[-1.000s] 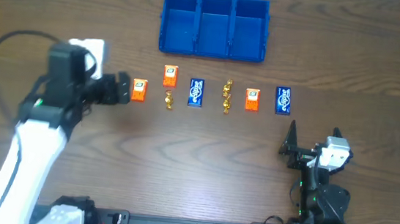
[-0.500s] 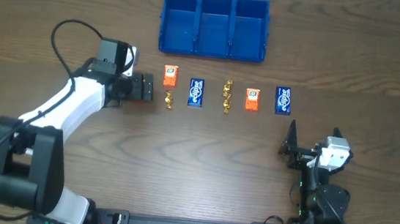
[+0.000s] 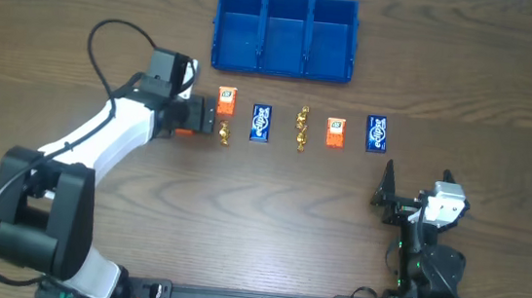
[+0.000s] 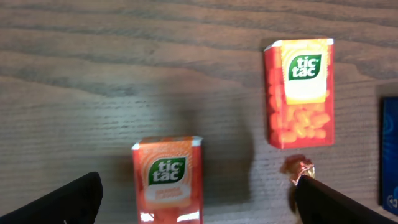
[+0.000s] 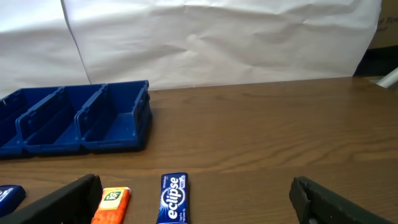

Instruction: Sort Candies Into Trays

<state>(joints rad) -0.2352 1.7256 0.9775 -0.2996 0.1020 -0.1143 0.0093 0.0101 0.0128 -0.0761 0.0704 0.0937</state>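
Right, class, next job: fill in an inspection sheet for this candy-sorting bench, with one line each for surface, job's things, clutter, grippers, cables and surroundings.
Surface: brown wooden table, no spills seen.
Job's things: blue tray, its three compartments look empty; orange boxes, blue packs and gold-wrapped candies lie in a row in front of it.
Clutter: nothing seen.
Grippers: left gripper open, a finger on either side of one orange box; right gripper open, holding nothing, near its base.
Cables: black cable loops off the left arm.
Surroundings: white backdrop behind the table.
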